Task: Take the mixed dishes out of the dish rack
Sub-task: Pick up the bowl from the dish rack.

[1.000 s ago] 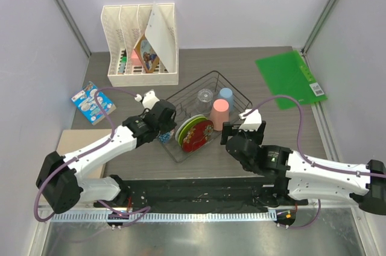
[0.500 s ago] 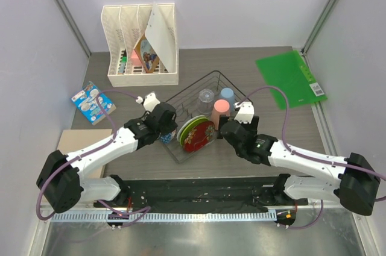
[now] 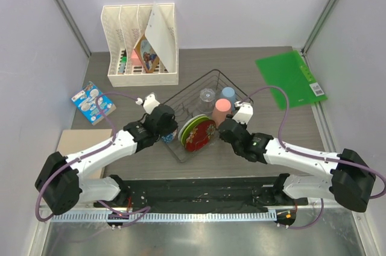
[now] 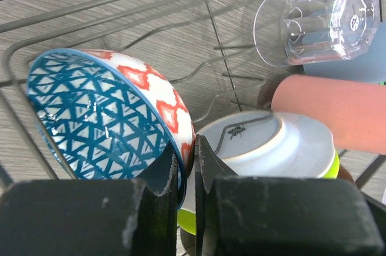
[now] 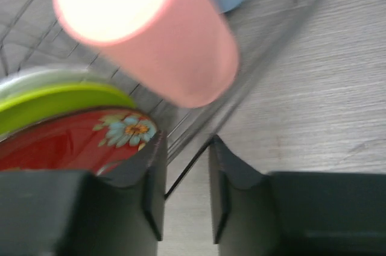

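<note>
Since the small blue patterned bowl (image 4: 102, 117) stands on edge at the left side of the dish rack (image 3: 190, 84), propped by the wire, only its rim is reachable. So the left pincer (image 4: 188, 165) is clenched on that rim, one finger inside the bowl and one on the red-diamond outside. The bowl is not lifted clear of the rack yet. Its outer face sits close to the white plate (image 4: 271, 147), which leans in the prongs at rack centre; can't tell if they touch. My read: lift up and out over the rack's left edge, otherwise it drags the plate.

Right pincer (image 5: 184, 174) is at the rack's near-right edge, parted and gripping nothing. A rack wire runs through the gap between its fingers. The pink plastic cup (image 5: 163, 39) sits just beyond it inside the rack and looks base-up. The red patterned plate (image 5: 78, 144) and green-rimmed plate (image 5: 54, 99) stand on edge in the prongs because the prongs hold them there, just left of the cup. The clear glass tumbler (image 4: 313, 24) is at the rack's far side, also looks base-up.

All dishes are inside the rack; no dish sits on the counter (image 3: 265, 87) outside it yet. The right pincer is closing on that wire to steady the rack.
</note>
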